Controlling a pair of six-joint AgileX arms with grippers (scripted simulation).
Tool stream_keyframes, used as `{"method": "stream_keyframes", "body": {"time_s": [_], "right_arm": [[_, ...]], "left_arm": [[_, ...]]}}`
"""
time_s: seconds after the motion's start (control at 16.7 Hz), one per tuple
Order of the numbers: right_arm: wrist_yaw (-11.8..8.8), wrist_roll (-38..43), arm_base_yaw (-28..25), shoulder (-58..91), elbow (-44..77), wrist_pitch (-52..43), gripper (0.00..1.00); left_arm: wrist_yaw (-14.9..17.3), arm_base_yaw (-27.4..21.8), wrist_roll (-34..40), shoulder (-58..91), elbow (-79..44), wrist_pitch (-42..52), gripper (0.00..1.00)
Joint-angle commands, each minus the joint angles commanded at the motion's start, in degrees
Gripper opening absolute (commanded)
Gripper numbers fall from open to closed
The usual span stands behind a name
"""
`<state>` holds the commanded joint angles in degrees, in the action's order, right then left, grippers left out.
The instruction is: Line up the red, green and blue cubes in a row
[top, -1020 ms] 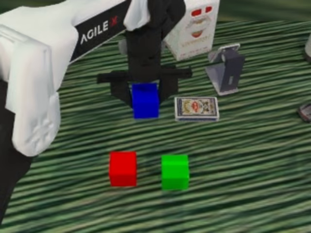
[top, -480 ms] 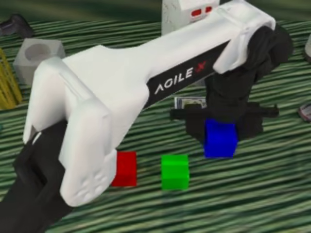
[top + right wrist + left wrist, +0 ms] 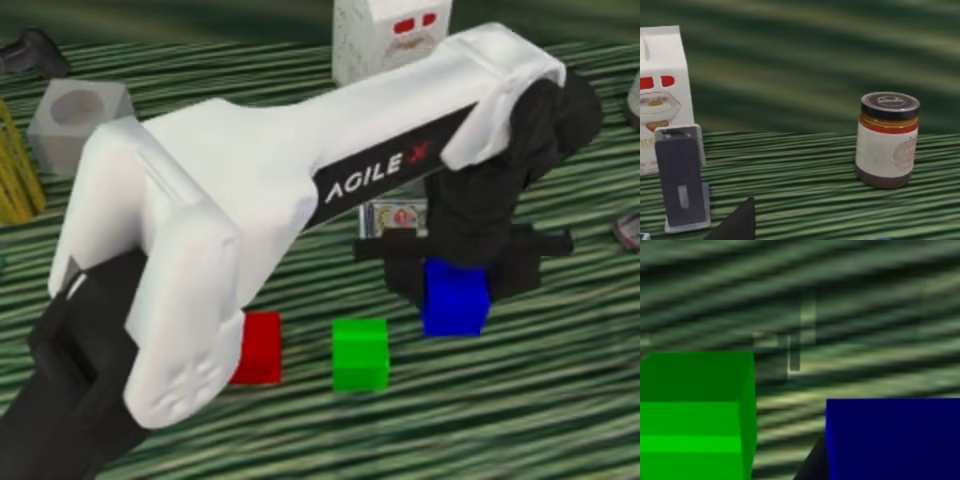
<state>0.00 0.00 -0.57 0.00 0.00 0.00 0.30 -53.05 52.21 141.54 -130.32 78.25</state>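
**Blue cube held to the right of the green one**

In the top view the left arm reaches across the middle of the frame, and its gripper (image 3: 455,285) is at centre right with its jaws clamped on the blue cube (image 3: 455,300). That cube sits a little higher in the frame than the green cube (image 3: 360,353), with a strip of striped green table (image 3: 560,400) between their facing edges. The red cube (image 3: 258,348) lies left of the green one, level with it, its left edge hidden under the arm. The left wrist view shows the same gap between green and blue.

Open table lies right of and below the blue cube. Above it is a card deck (image 3: 393,216); a carton (image 3: 390,35) stands at top centre and a grey block (image 3: 78,118) at upper left.

The right gripper is out of sight; its wrist view shows a jar (image 3: 887,140).
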Motion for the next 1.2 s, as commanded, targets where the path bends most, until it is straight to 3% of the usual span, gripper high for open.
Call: {"method": "stream_keyframes", "body": {"time_s": [0.3,0.6,1.2], "right_arm": [[0.0,0.0,0.0,0.0,0.0,0.0,1.00],[0.0,0.0,0.0,0.0,0.0,0.0,1.00],[0.0,0.0,0.0,0.0,0.0,0.0,1.00]], "left_arm": [[0.1,-0.3,0.3,0.1,10.7,-10.6,0.00],[0.1,-0.4,0.3,0.2,11.7,-11.6,0.00],[0.1,-0.4,0.3,0.2,11.7,-11.6,0.75]]}}
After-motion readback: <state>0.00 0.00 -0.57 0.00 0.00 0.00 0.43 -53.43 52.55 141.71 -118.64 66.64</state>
